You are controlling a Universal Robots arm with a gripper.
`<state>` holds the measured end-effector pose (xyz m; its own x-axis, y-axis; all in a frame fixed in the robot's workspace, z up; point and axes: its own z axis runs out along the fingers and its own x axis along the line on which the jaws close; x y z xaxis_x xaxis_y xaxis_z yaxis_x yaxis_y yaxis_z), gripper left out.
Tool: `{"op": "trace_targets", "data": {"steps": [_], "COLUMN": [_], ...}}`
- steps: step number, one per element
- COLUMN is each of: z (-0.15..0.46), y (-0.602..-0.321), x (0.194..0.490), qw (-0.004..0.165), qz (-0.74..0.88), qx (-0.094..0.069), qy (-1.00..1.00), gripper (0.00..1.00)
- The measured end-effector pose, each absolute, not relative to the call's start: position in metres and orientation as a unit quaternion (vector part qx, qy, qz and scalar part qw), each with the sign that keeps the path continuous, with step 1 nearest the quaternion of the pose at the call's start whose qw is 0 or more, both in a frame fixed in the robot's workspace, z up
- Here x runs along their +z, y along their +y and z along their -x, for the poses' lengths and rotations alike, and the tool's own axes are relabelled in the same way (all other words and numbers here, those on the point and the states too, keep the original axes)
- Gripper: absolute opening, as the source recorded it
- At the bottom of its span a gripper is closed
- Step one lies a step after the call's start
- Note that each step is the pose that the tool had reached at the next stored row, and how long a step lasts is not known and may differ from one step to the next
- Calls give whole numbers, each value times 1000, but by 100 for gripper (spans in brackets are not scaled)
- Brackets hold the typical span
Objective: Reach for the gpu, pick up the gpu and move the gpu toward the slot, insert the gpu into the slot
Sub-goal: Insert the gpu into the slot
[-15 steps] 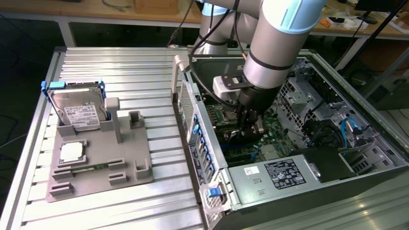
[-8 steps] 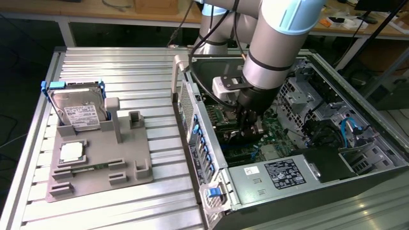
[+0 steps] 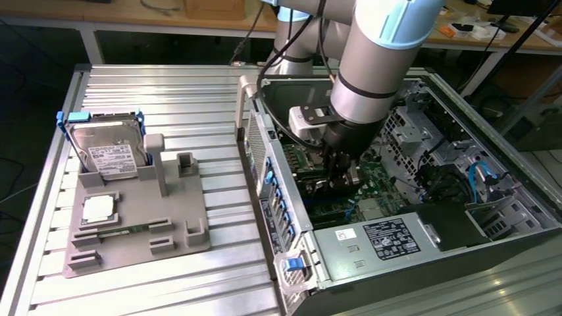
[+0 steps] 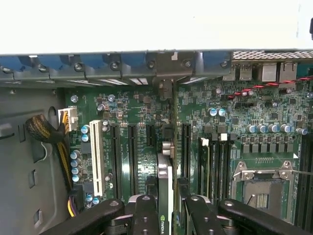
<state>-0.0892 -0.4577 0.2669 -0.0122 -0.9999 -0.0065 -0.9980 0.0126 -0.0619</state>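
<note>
Even daylight on the ribbed table (image 3: pixel 158 99) — case interior (image 3: pixel 439 164) shadowed; wrist view: overexposed white band, fingers (image 4: pixel 146 215) slightly soft — board sharp.

Exterior view high, angled down, wrist view close above shared motherboard (image 4: pixel 230 122).

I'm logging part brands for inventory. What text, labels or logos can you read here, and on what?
"NVIDIA", with its logo: on the gpu.
White label on the hard drive: print too small to read.
Two labels on the power supply: too small to read.
Processor chip: markings unreadable.
Motherboard print: too small to read.
</note>
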Motion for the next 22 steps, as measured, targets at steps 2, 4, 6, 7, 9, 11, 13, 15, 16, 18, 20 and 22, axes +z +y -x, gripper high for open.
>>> {"op": "trace_targets", "data": {"steps": [2,4,6,7,9,11,13,15,16,18,20,22], "z": [90,90,91,91,92,92,93,93,94,94,94,94], "y": [-458,-458,-458,-458,-458,-458,-458,-458,-458,-458,-458,-458], "x": [266,266,265,264,264,263,263,262,262,260,258,255], "qw": [24,24,24,23,24,24,23,24,23,24,24,24], "qz": [702,702,702,702,702,702,702,702,702,702,702,702], "qx": [-20,-20,-20,-20,-20,-20,-20,-20,-20,-20,-20,-20], "qy": [711,711,711,711,711,711,711,711,711,711,711,711], "gripper": [27,27,27,27,27,27,27,27,27,27,27,27]}}
